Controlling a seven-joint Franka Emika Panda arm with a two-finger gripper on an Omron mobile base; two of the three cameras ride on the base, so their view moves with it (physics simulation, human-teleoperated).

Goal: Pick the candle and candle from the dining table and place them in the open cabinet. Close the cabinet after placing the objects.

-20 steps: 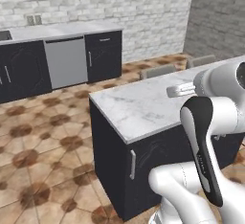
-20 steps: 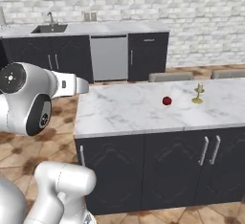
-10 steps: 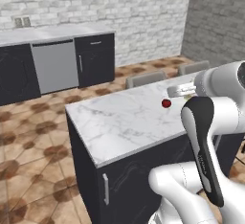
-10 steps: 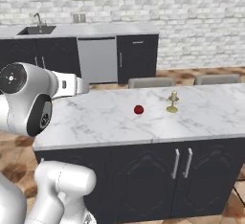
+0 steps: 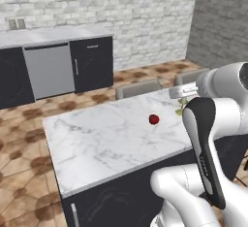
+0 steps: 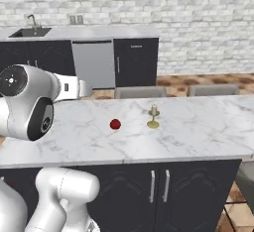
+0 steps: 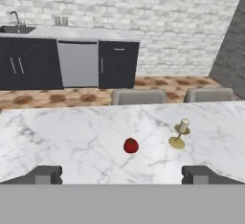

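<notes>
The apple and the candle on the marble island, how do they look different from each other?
The red apple is round and squat, while the candle is tall and slim, a cream stub on a brass candlestick with a flared foot. The apple is one solid red; the candle is cream over gold. In the hand view the apple sits to the left of the candle and slightly nearer the camera. Both stand apart on the dining table, untouched.

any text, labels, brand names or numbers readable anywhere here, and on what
None: no readable text in any view.
The candle, the apple, the dining table and the dishwasher front are all plain.
The round mark on the arm's joint cap is too small to read.
</notes>
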